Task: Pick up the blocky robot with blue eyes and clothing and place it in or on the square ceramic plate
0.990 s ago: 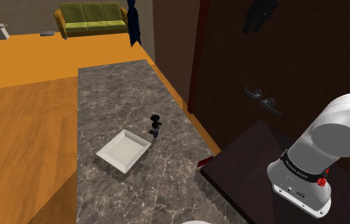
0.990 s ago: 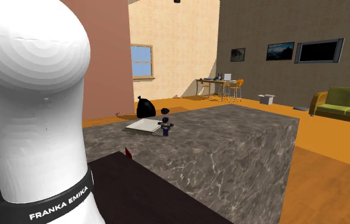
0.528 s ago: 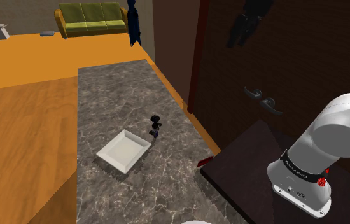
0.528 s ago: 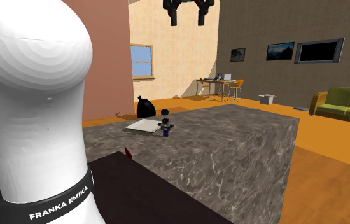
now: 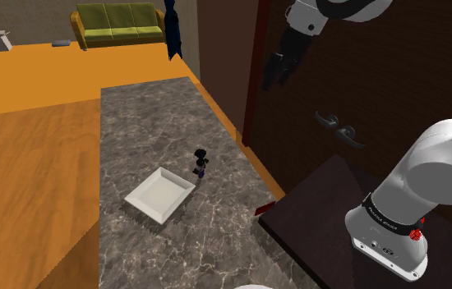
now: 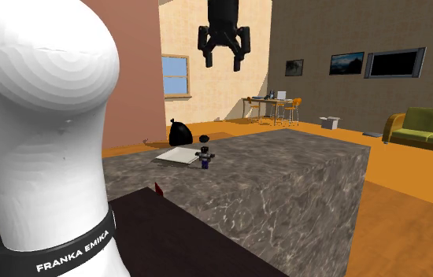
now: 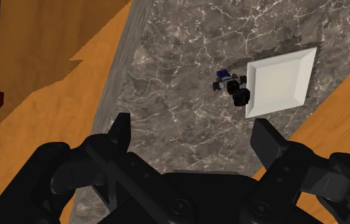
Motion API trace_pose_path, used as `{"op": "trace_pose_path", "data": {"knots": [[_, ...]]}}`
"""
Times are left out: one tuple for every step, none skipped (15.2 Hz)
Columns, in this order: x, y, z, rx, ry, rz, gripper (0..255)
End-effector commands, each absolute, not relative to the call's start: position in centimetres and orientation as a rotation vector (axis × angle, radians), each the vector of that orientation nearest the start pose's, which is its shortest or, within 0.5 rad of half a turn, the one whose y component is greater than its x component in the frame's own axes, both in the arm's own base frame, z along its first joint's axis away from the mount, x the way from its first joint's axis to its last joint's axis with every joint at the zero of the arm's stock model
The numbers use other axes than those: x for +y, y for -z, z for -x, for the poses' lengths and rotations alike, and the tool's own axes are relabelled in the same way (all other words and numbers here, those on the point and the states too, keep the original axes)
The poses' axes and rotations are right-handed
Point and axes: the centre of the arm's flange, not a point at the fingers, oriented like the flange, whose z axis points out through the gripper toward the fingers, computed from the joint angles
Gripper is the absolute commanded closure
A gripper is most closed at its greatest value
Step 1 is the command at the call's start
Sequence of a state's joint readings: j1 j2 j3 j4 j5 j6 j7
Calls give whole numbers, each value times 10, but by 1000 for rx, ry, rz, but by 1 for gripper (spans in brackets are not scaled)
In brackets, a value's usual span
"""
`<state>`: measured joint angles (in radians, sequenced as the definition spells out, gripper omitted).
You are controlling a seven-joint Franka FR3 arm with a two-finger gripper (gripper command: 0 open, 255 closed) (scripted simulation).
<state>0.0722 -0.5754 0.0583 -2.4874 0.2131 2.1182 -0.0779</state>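
Descending gripper, open, high above the counter

The black gripper has come down over the past second, from the upper edge of both room views to hanging in mid-air. Its fingers are spread wide and hold nothing. Well below it and beyond its fingertips, the robot toy stands on the grey marbled counter, where it stood before. The toy is just beside the rim of the white square plate, not in it. The plate, also unmoved, lies on the toy's far side from the gripper, showing only its plain white inside.
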Motion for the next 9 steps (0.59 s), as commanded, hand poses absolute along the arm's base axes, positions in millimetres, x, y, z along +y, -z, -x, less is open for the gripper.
{"op": "trace_pose_path", "data": {"knots": [[76, -485, -401, -162, 301, 2949, 0], [83, -476, -406, -163, 300, 2946, 0], [90, -466, -411, -163, 299, 2942, 0], [97, -456, -416, -164, 298, 2939, 0], [104, -446, -421, -164, 297, 2935, 0], [111, -436, -425, -165, 296, 2932, 0], [118, -427, -430, -165, 294, 2928, 0], [125, -417, -435, -166, 293, 2925, 0], [133, -407, -440, -166, 292, 2921, 0]]}}
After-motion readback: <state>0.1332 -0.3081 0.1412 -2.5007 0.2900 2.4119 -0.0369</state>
